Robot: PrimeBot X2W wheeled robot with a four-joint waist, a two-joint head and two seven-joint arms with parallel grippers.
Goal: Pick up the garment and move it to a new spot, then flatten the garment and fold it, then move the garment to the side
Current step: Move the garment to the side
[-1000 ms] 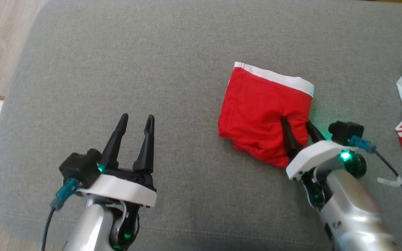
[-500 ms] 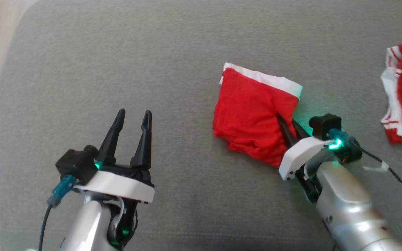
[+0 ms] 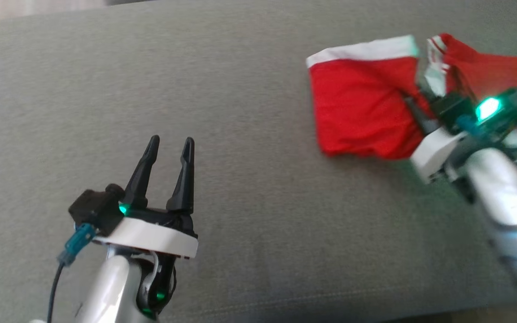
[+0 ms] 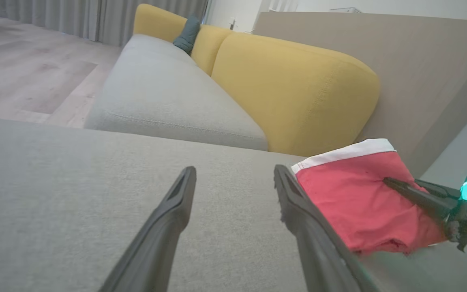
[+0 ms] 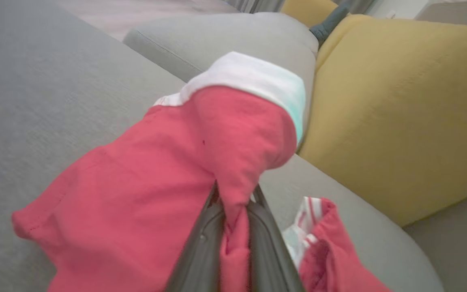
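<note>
Near the far right edge of the grey cushion (image 3: 195, 67), the right gripper (image 5: 235, 198) pinches the folded red garment (image 3: 357, 112); the left gripper (image 3: 168, 143) hangs open. So small a pinch may let the fold open, or land it on the second garment (image 3: 492, 67).

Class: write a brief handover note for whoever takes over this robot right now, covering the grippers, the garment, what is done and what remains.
Left gripper: open, idle over the grey cushion.
Right gripper: shut on the folded red boxer briefs, lifting one edge.
A second red-and-white garment lies right beside them.
Done: folding, grasp. Left: carry them aside, release.
</note>
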